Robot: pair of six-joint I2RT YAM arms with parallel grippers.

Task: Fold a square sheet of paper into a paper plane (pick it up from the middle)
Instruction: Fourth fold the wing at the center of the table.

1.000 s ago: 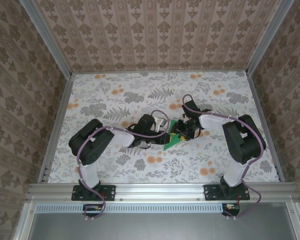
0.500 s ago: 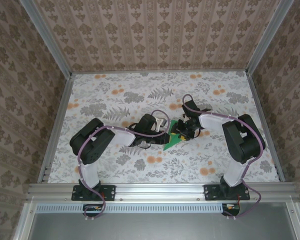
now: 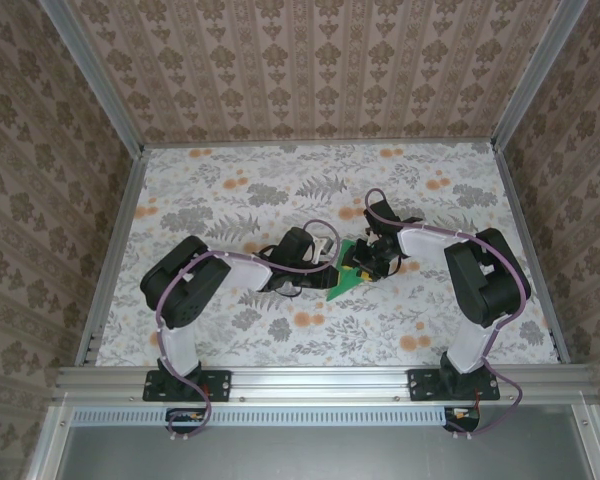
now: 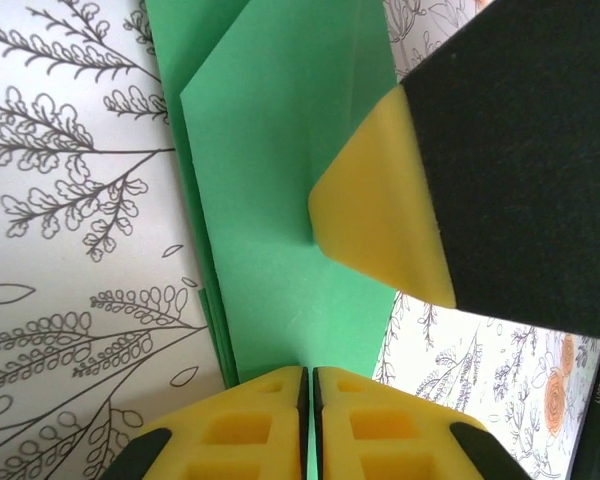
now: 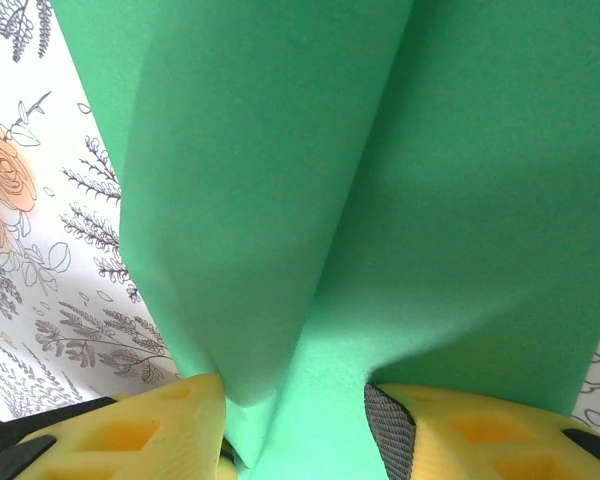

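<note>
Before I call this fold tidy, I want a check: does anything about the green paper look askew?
Nothing torn, but the green paper isn't flat: a soft buckle runs from between the right claw's fingers, and its stacked edges sit staggered in the left wrist view.

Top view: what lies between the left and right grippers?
The folded green paper bridges the left gripper and the right gripper in the top view. Each wrist view shows it reaching that gripper's fingertips.
</note>
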